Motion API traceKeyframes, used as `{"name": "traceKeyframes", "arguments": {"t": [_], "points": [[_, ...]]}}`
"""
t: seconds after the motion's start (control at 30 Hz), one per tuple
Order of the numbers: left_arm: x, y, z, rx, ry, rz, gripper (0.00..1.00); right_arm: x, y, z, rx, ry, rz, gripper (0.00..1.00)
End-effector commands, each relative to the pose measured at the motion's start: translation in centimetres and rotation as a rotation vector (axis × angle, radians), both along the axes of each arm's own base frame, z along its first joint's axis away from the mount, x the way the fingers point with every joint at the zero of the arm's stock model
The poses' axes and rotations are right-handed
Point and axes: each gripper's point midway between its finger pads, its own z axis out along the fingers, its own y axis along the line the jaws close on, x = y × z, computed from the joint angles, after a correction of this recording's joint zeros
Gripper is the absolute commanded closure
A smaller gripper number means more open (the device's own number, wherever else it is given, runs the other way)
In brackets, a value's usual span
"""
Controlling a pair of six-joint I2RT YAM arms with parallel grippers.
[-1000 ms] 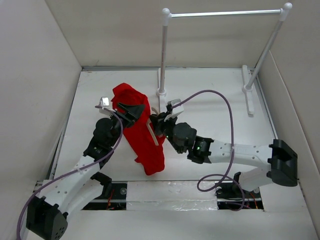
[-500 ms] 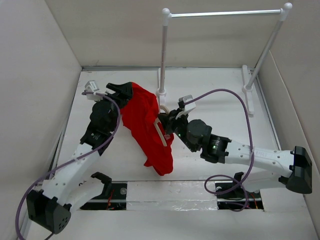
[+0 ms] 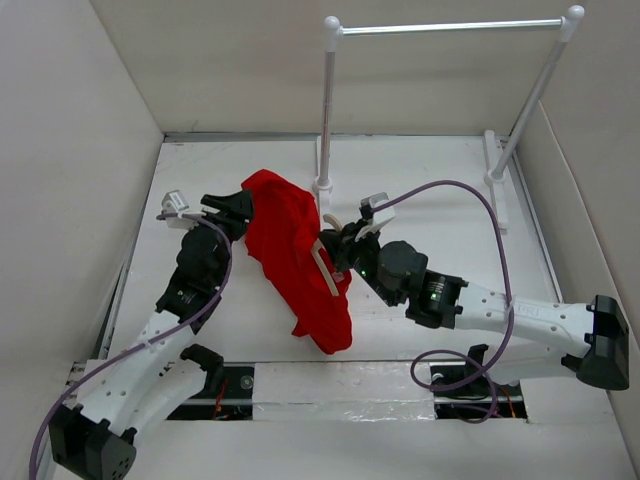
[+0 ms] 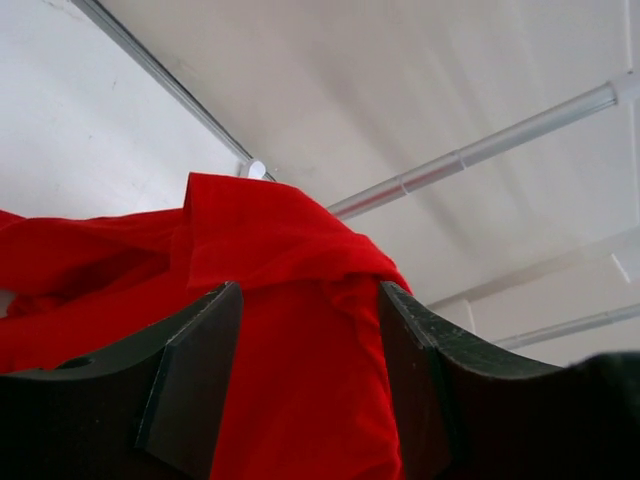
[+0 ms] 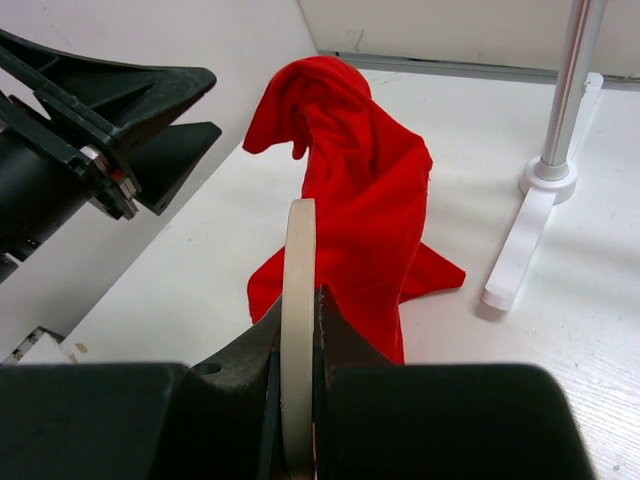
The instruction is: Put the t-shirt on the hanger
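The red t-shirt [image 3: 292, 250] hangs crumpled over the beige hanger [image 3: 326, 273], its lower end trailing toward the table's near edge. My right gripper [image 3: 336, 248] is shut on the hanger [image 5: 298, 250], whose thin rim stands upright between the jaws, with the t-shirt [image 5: 360, 190] draped just beyond. My left gripper [image 3: 238, 207] is open at the shirt's upper left edge. In the left wrist view the red t-shirt [image 4: 270, 230] fills the space between and beyond the wide-apart jaws of the left gripper [image 4: 310, 295]. In the right wrist view its fingers [image 5: 175, 85] stand clear of the cloth.
A white rack with a silver rod [image 3: 450, 27] stands at the back; its left post foot [image 3: 322, 185] is just behind the shirt, its right foot [image 3: 497, 195] far right. Plain walls [image 3: 80, 150] close in the white table on the left, back and right.
My left gripper has drawn back out of the shirt to its left side. The right arm has carried hanger and shirt slightly right, and the cloth hangs wider now.
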Motion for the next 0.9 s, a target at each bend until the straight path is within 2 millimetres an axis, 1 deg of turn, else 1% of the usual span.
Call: {"name": "traceKeyframes", "arguments": {"t": [0.0,0.03,0.1,0.13,0.17,0.23,0.27,0.43,0.47,0.53,0.63,0.67,0.7,0.73,0.8,0.87], "points": [[0.7,0.2,0.6,0.007,-0.004,0.027,0.49,-0.3,-0.1,3.2,0.108,-0.034,0.010,1.00],[1.2,0.1,0.3,0.025,0.013,0.032,0.49,-0.3,-0.2,3.3,0.104,-0.035,0.010,1.00],[2.0,0.2,0.0,0.066,0.021,0.038,0.53,-0.3,-0.4,3.4,0.108,-0.036,0.004,1.00],[2.7,0.0,0.1,0.076,0.039,0.034,0.54,-0.5,-0.6,3.6,0.123,-0.037,0.007,1.00],[3.1,0.5,-0.3,0.083,0.061,0.041,0.54,-0.5,-0.6,3.7,0.126,-0.038,0.010,1.00],[3.2,-0.3,-0.7,0.078,0.064,-0.012,0.56,-0.4,-0.7,3.7,0.114,-0.038,0.000,1.00],[3.3,-0.2,-0.1,0.065,0.036,-0.010,0.56,-0.4,-0.8,3.5,0.103,-0.034,-0.005,1.00],[3.6,0.0,-0.5,0.087,0.049,0.004,0.57,-0.6,-0.9,3.5,0.111,-0.037,0.006,1.00],[3.7,0.0,-0.1,0.083,0.035,0.005,0.57,-0.6,-0.9,3.5,0.115,-0.038,0.007,1.00],[4.2,-0.2,0.5,0.094,0.026,0.002,0.63,-0.7,-0.9,3.6,0.124,-0.038,0.013,1.00],[4.4,-0.7,0.6,0.105,0.030,-0.022,0.73,-0.6,-0.8,3.5,0.117,-0.036,0.012,1.00],[4.4,-0.9,0.9,0.102,0.014,-0.029,0.80,-0.6,-0.9,3.4,0.117,-0.033,0.010,1.00],[4.4,-0.8,0.9,0.105,0.011,-0.029,0.97,-0.7,-0.9,3.4,0.121,-0.035,0.014,1.00],[4.5,-0.6,1.0,0.105,0.010,-0.017,1.00,-0.8,-0.8,3.5,0.123,-0.036,0.020,1.00],[4.4,-0.1,1.4,0.105,-0.001,0.010,1.00,-0.8,-0.9,3.5,0.115,-0.035,0.018,1.00],[4.4,0.2,2.4,0.109,-0.030,0.025,1.00,-0.8,-1.1,3.5,0.121,-0.034,0.017,1.00]]}}
